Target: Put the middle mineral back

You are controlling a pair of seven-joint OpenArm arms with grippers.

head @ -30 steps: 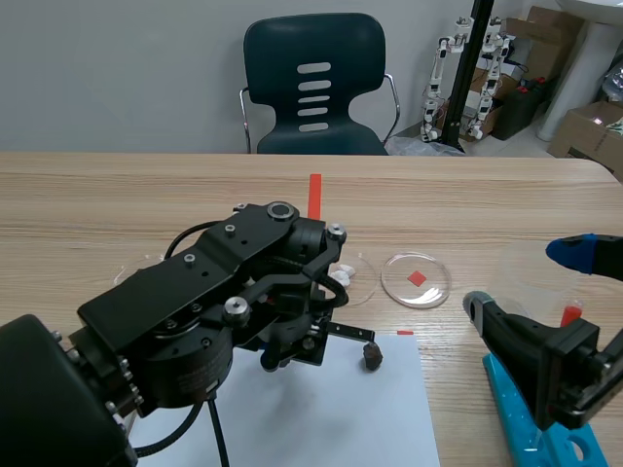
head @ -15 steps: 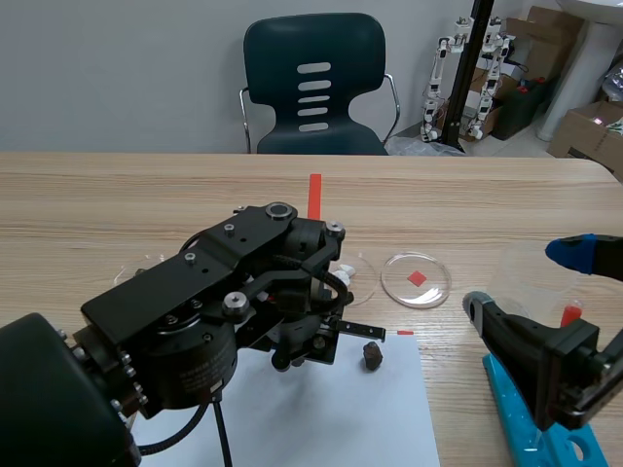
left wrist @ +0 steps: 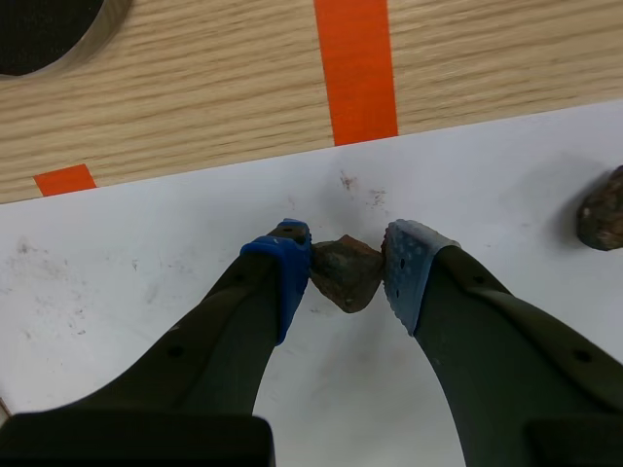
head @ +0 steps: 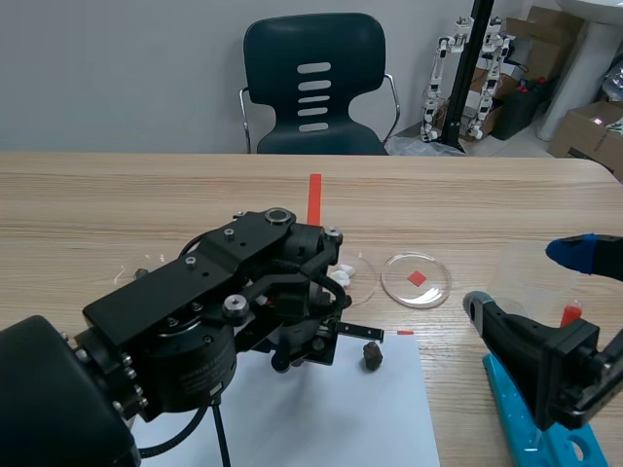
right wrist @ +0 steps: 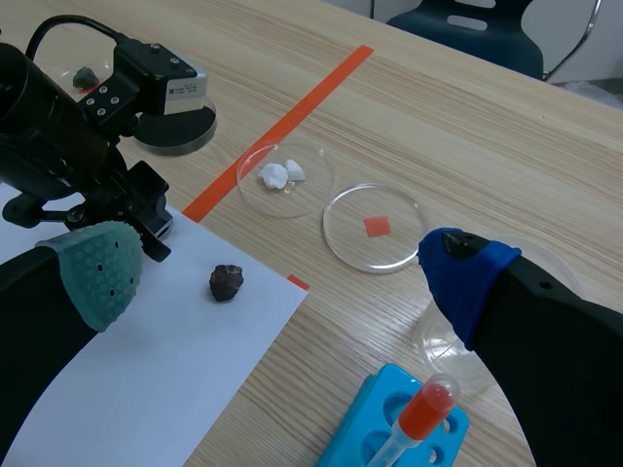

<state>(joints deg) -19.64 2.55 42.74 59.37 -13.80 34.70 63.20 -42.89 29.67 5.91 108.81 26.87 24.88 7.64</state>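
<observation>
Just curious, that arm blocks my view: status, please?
Left hand shut on brown mineral, over white paper. Right hand open, empty. Second dark mineral lies beside, apart.

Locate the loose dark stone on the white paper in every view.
Scene view: loose stone on the paper, near its far edge.
Left wrist view: loose stone beside the left pincer and its gripped stone, partly out of view.
Right wrist view: loose stone ahead of the right pincer, on the paper.
Shared landmark: the orange tape strip beyond the paper.
</observation>
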